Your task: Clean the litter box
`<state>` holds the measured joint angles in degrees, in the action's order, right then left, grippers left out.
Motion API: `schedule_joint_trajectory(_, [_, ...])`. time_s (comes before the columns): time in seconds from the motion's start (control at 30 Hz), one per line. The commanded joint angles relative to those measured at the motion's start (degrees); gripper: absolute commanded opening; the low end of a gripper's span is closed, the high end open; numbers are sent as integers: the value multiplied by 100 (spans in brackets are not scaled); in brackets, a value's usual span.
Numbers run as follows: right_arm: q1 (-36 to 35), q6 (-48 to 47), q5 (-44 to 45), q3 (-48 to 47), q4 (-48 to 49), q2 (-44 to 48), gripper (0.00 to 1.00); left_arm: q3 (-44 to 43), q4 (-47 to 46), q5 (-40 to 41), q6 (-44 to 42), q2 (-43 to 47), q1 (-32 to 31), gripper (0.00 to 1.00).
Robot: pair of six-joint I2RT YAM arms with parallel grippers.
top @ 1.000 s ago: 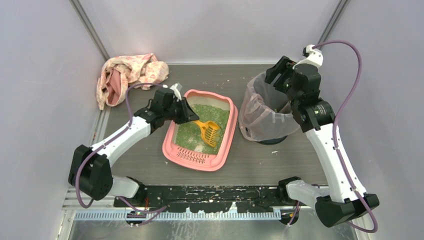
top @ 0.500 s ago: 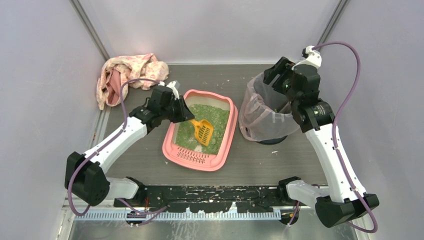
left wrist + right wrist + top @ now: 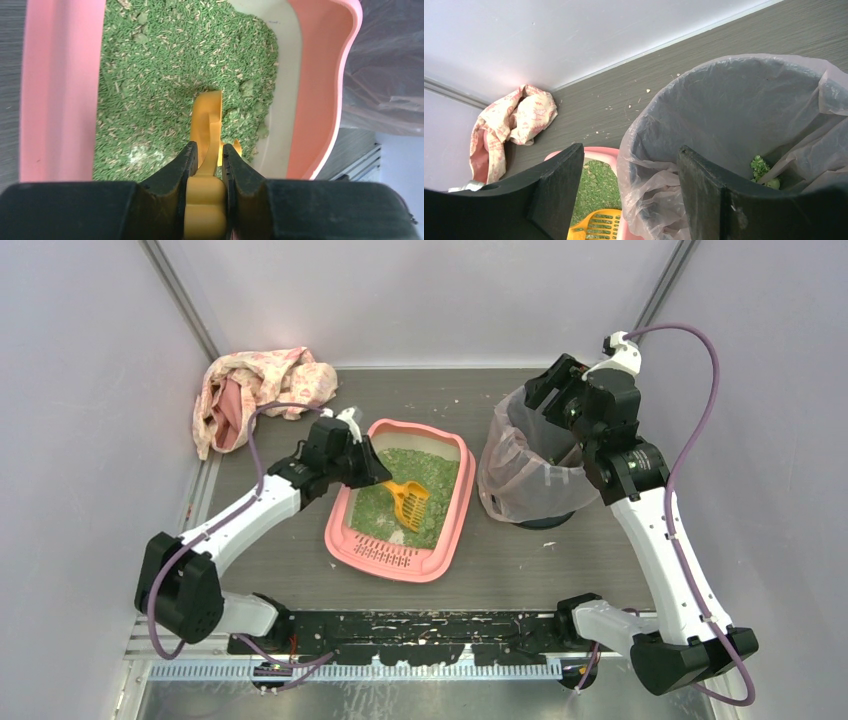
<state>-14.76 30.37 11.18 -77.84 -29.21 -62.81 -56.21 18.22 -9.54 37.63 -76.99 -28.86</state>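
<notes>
Hidden: the left gripper (image 3: 372,475) covers part of the left rim of the litter box (image 3: 462,502) in the top view; the right wrist view cuts off most of the box and the scoop (image 3: 408,502).
Hard to make out: the scoop's head is foreshortened in the left wrist view, so I cannot tell how deep it sits in the granules.
Bin contents: a few green clumps low inside the bin (image 3: 520,455); the right finger (image 3: 724,200) hides the rest.
Litter box look: shallow pink tray with rounded corners; green granules spread over most of it, bare pale floor at the far end and in a small patch near the slotted lip.
Litter box place: mid-bench, slightly left, with the lip facing the near edge.
Left claw: pinched tight on the orange scoop's handle.
Right claw: the right gripper (image 3: 560,390) is spread wide over the bin's far rim, clasping nothing.
Cloth: the cloth (image 3: 255,390) lies crumpled in the far-left corner.
</notes>
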Motion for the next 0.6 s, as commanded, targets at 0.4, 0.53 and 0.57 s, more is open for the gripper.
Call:
schedule_joint_trajectory(0.4, [22, 58, -153, -45, 101, 46, 73, 541, -2116, -1874, 1876, -981, -69, 0])
schedule_joint_trajectory(0.53, [17, 39, -184, -41, 77, -2, 73, 693, -2412, -1976, 2167, -804, 189, 0])
schedule_joint_trajectory(0.57, [19, 47, -192, -44, 79, -7, 73, 720, -2448, -1995, 2207, -731, 264, 0])
